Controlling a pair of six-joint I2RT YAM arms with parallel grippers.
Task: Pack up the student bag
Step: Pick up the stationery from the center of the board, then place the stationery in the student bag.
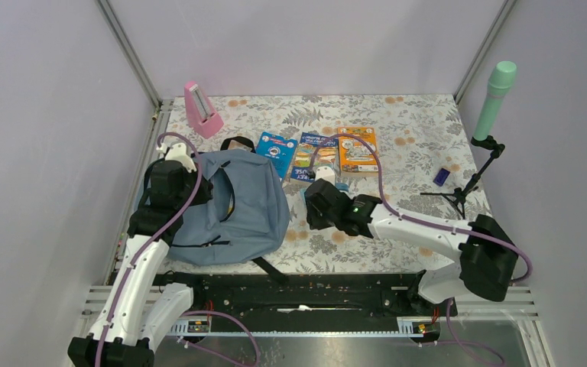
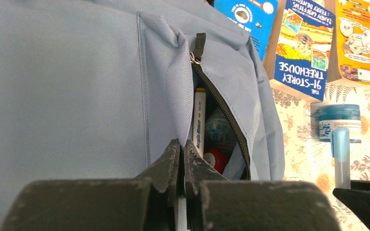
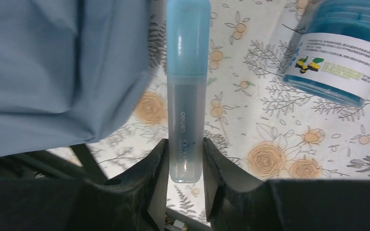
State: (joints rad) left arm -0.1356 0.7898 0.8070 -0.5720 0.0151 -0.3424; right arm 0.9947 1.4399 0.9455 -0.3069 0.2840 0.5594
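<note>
The flowered counter (image 1: 420, 130) is walled on its left, far and right sides. Three books lie in a row beyond the bag (image 1: 237, 206): an orange book (image 1: 357, 150), a treehouse book (image 1: 311, 158) and a blue book (image 1: 277, 151), the last just beside the bag's far edge. A pink metronome (image 1: 201, 111) stands at the far left corner and a green microphone (image 1: 495, 92) on a black stand at the right wall. A blue jar (image 3: 339, 62) sits near the treehouse book, and a small dark blue block (image 1: 441, 177) near the stand. The bag, soft and grey-blue, lies at the left. Its front pocket (image 2: 217, 125) is unzipped, showing a white marker (image 2: 199, 120) and a red cap (image 2: 215, 159). The left tool (image 2: 182, 147) is closed at the pocket's edge, a sliver of bag cloth between its tips. The right tool (image 3: 185, 147) clamps a pale blue highlighter (image 3: 187, 96) just right of the bag. Open surface lies between the right arm and the stand.
</note>
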